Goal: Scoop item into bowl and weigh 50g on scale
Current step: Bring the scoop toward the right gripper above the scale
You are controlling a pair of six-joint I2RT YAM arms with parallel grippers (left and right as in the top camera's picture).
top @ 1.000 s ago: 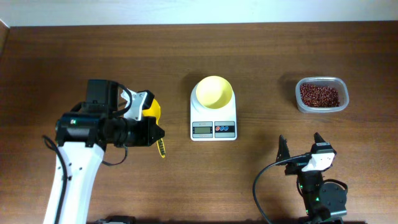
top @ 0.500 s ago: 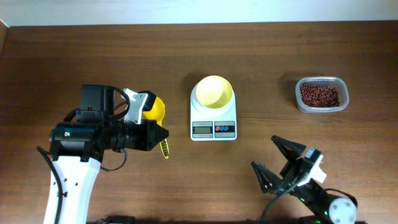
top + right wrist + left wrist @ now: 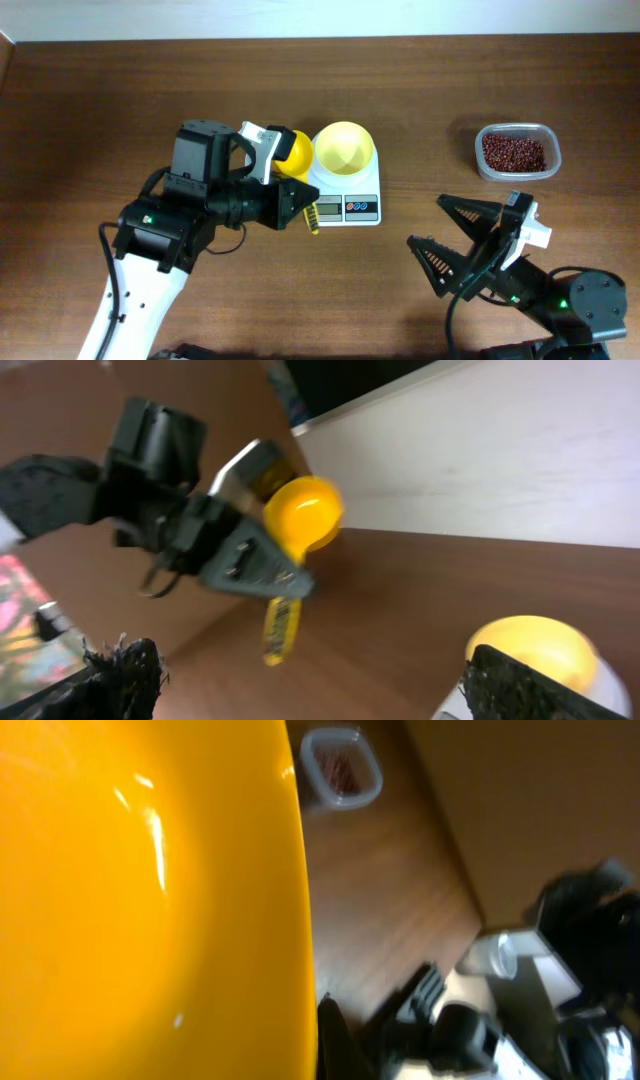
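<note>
The pale-yellow bowl (image 3: 344,147) stands empty on the white scale (image 3: 344,205) at mid-table. The beans (image 3: 515,153) fill a clear container (image 3: 549,150) at the right. My left gripper (image 3: 292,203) is shut on the handle of a yellow scoop (image 3: 298,150), whose cup hangs just left of the bowl. In the left wrist view the scoop (image 3: 140,890) fills the left half, with the beans (image 3: 339,766) far off. My right gripper (image 3: 455,240) stands wide open at the front right, holding nothing. The right wrist view shows the scoop (image 3: 303,513) and the bowl (image 3: 530,643) between its open fingers.
A pale wall runs along the table's far edge (image 3: 320,38). Bare brown table (image 3: 440,90) lies between the scale and the bean container. The right arm's base (image 3: 585,305) sits at the front right corner.
My left arm has carried the scoop rightward, from well left of the scale to right beside the bowl. The right gripper has tilted up and shifted, still open.
</note>
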